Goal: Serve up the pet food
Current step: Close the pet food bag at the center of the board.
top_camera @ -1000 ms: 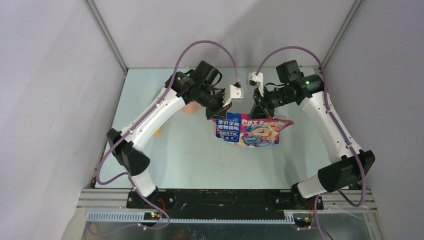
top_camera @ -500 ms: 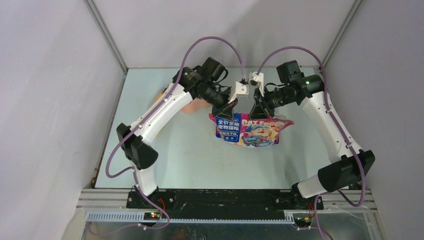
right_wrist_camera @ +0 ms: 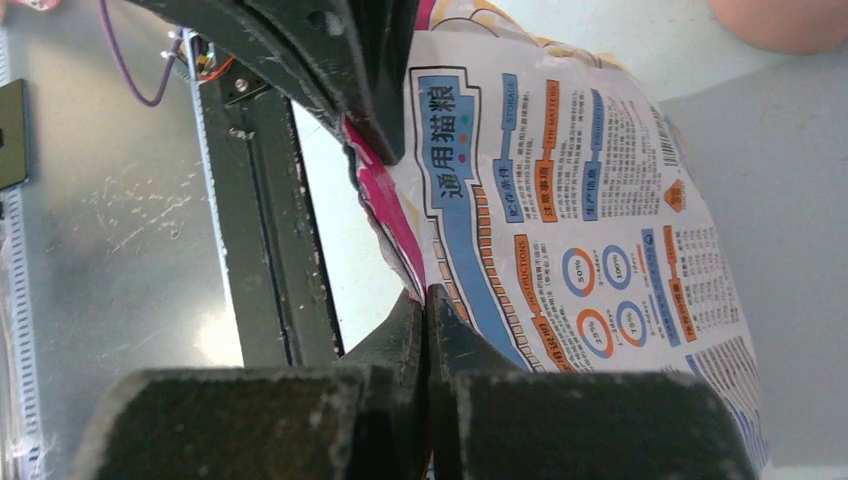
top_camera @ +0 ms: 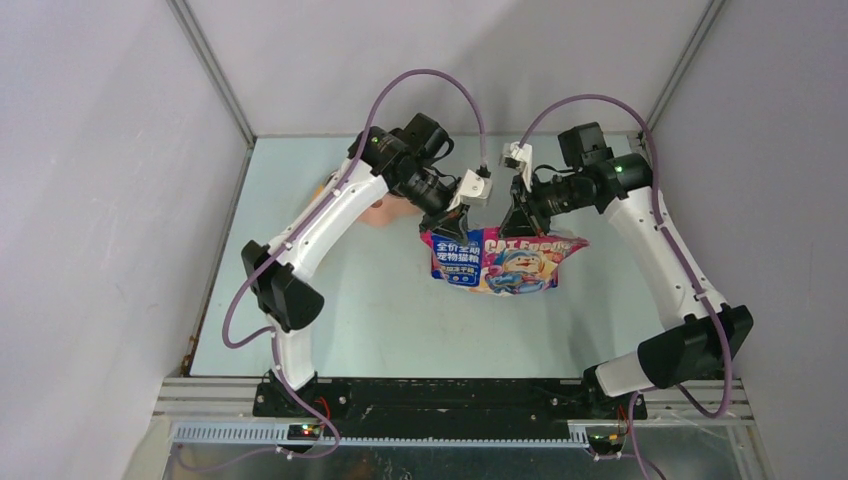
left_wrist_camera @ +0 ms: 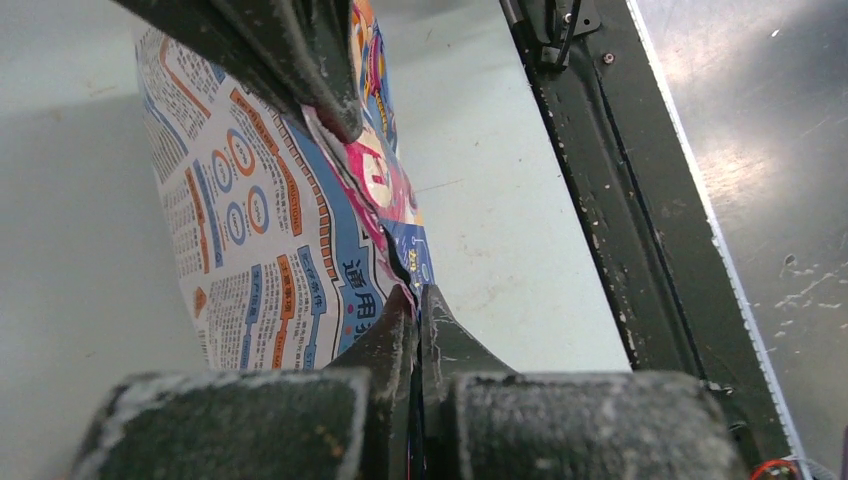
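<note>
The glossy blue, pink and white cat food bag (top_camera: pixel 500 262) hangs upright above the table's middle, held by its top edge. My left gripper (top_camera: pixel 452 220) is shut on the bag's top left part. My right gripper (top_camera: pixel 513 224) is shut on the top edge just right of it. In the left wrist view my gripper (left_wrist_camera: pixel 415 300) pinches the bag's edge (left_wrist_camera: pixel 260 230), and the other gripper's fingers (left_wrist_camera: pixel 310 60) clamp it further along. The right wrist view shows the same: my gripper (right_wrist_camera: pixel 425 300) is on the bag (right_wrist_camera: pixel 580 230). No kibble shows.
The pink feeder (top_camera: pixel 380 212) sits behind the left arm, mostly hidden; its edge shows in the right wrist view (right_wrist_camera: pixel 790 20). Grey walls enclose the table on three sides. The black base rail (top_camera: pixel 450 395) runs along the near edge.
My left gripper slid right along the bag's top towards the right gripper, then eased back a little, and the left elbow swung right. The bag and right arm barely moved.
</note>
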Tool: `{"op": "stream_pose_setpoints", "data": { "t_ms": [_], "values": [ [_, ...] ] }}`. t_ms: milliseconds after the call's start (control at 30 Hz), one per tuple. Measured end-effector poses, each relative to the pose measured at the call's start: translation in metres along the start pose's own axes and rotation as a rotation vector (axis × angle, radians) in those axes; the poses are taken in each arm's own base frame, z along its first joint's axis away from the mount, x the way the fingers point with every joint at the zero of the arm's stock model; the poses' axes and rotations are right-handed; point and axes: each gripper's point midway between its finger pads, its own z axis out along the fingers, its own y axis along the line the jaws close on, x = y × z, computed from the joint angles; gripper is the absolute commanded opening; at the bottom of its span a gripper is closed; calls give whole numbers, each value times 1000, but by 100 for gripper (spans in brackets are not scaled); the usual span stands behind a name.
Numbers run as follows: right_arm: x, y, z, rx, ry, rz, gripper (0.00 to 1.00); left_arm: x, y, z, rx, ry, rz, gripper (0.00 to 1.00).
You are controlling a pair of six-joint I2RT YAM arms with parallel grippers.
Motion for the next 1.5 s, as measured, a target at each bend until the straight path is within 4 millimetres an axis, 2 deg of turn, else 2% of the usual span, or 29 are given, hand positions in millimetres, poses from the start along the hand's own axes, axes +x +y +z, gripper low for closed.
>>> {"op": "stream_pose_setpoints", "data": {
  "t_ms": [200, 300, 400, 500, 633, 767, 867, 1033, 1100, 1267, 1500],
  "values": [
    [-3, -18, -2, 141, -32, 46, 1, -2, 5, 0, 1, -23, 58, 0],
    [-5, -22, -6, 218, -57, 70, 13, -5, 8, 0, -5, -38, 78, 0],
    [-8, -24, -12, 274, -76, 81, 32, -5, 7, 0, -4, -41, 59, 0],
    [-10, -28, -18, 320, -80, 61, 44, -2, 6, 1, -1, -43, 10, 0],
    [-8, -27, -18, 351, -44, -3, 53, 1, 1, 1, -2, -45, -61, 0],
    [-5, -20, -14, 349, -7, -59, 57, 3, -3, 0, -3, -45, -119, 0],
    [-1, -15, -8, 343, 26, -79, 55, 2, -2, 0, -8, -47, -136, 0],
    [5, -17, 1, 387, 93, -99, 30, 3, 0, -2, -22, -55, -162, 0],
    [5, -18, 1, 429, 103, -99, 23, 3, 4, -5, -38, -65, -157, 0],
    [7, -21, -9, 541, 123, -148, 21, 2, 9, -8, -59, -83, -168, 0],
    [10, -24, -33, 666, 136, -230, 21, 3, 10, -9, -62, -86, -172, 0]
  ]
}}
